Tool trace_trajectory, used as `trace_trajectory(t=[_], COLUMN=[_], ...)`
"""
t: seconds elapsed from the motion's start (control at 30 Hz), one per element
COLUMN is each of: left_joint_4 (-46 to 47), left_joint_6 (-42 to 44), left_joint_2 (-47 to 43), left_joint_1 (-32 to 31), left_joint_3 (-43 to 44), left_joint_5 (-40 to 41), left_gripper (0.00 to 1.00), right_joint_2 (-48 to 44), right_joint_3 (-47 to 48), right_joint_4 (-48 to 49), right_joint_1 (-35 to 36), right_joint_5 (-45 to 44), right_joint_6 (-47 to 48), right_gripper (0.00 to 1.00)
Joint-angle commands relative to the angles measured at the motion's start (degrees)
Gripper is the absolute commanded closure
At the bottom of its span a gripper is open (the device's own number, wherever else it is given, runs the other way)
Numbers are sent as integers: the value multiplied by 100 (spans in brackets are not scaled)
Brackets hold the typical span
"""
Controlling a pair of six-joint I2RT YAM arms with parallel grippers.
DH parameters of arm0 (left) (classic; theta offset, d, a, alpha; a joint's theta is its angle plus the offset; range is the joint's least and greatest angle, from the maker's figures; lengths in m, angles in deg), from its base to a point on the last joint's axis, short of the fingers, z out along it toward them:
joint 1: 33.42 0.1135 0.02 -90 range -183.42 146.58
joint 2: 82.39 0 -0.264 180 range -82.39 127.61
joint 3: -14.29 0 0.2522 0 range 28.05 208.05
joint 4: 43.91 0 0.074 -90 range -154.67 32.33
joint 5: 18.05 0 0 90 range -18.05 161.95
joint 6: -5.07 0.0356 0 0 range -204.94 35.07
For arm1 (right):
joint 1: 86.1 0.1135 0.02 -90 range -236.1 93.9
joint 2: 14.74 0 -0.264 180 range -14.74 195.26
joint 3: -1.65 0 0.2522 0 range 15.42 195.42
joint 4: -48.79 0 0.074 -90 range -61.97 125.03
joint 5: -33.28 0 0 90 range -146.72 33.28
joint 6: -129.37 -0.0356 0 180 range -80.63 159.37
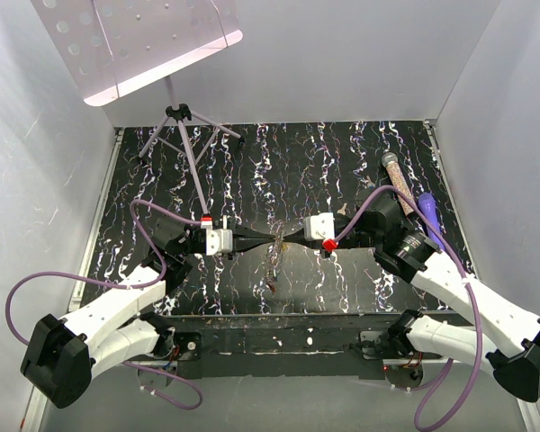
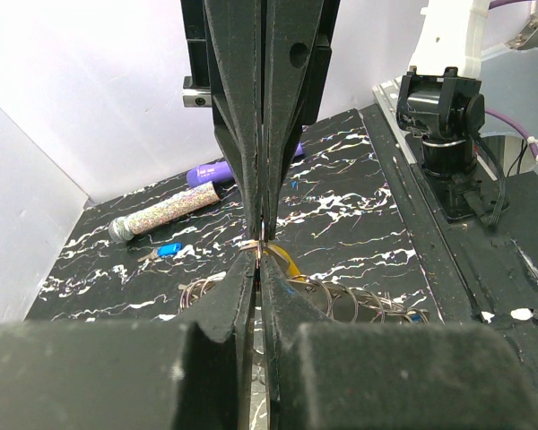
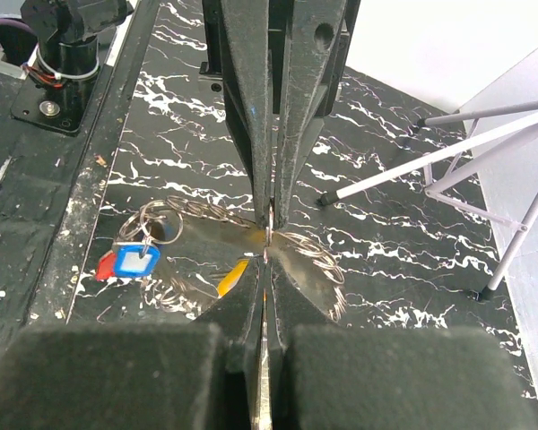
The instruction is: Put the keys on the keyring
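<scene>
My left gripper (image 1: 268, 238) and right gripper (image 1: 286, 238) meet tip to tip above the middle of the mat. Both are shut on a chain of linked wire keyrings (image 3: 316, 262), pinched at one spot (image 2: 263, 242). The chain hangs from there in the top view (image 1: 272, 263). A yellow-headed key (image 3: 233, 276) hangs just under the pinch and also shows in the left wrist view (image 2: 284, 261). A blue-headed key (image 3: 134, 260) and a red one (image 3: 104, 267) hang at the chain's end. Another blue-headed key (image 2: 168, 250) lies loose on the mat.
A microphone with a glittery pinkish handle (image 1: 399, 184) and a purple microphone lie at the right of the mat. A tripod stand (image 1: 187, 135) with a perforated plate stands at the back left. Grey walls close in the mat on three sides.
</scene>
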State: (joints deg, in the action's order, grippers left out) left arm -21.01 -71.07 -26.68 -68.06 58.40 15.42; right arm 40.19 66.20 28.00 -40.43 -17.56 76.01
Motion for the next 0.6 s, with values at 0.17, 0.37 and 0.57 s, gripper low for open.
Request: trace_trajectory(t=[0.17,0.37,0.57], left_joint_4=[245,245,218], left_joint_6=[-51,-60,-60], left_joint_2=[-121,-103,-86], left_joint_1=[-35,-35,-44], left_joint_3=[-29,-20,-20], left_joint_5=[28,11,11], left_gripper=[100,100,100], right_joint_2=[43,35,52], right_joint_3=[195,204,221], right_joint_4=[342,369,421], right_joint_1=[47,47,65], right_joint_5=[57,74,92], right_joint_6=[-78,-122,-201], right_gripper=[99,99,99])
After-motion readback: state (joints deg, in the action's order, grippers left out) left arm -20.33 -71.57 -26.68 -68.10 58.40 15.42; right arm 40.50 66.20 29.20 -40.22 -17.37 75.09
